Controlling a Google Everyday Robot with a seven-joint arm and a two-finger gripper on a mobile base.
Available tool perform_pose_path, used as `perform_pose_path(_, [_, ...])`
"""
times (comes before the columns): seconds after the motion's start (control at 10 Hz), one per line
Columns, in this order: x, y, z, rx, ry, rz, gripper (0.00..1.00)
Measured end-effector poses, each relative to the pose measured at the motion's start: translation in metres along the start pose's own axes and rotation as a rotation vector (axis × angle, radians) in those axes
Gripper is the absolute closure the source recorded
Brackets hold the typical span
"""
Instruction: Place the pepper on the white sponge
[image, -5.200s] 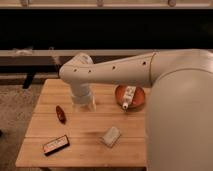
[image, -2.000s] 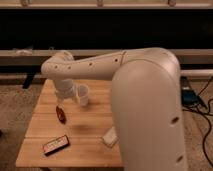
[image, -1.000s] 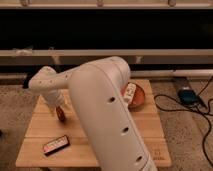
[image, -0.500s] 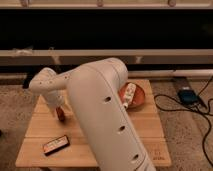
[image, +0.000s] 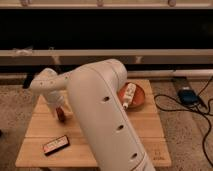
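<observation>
Camera view: at left centre of the frame the gripper (image: 57, 107) hangs low over the wooden table (image: 150, 131), fingers spread, right at the dark-red pepper (image: 61, 116); whether they touch it cannot be told. Below, at lower left, lies a flat black box (image: 55, 145). The white arm (image: 100, 110) fills the middle and hides the white sponge. Right of it, an orange-brown bowl (image: 141, 97) holds a white bottle (image: 128, 96). Cables (image: 200, 115) lie on the floor at far right.

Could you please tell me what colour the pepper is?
The pepper is dark red, camera view; the gripper is right at it.
</observation>
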Motion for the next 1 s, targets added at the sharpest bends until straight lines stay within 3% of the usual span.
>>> perform_pose_path(0.3, [-0.001, 0.01, 0.005, -0.012, 0.008, -0.018, 0.37])
perform_pose_path(0.7, [0.0, 0.014, 0.01, -0.016, 0.028, -0.038, 0.78])
perform_pose_path(1.0, [0.01, 0.011, 0.011, -0.019, 0.046, -0.038, 1.0])
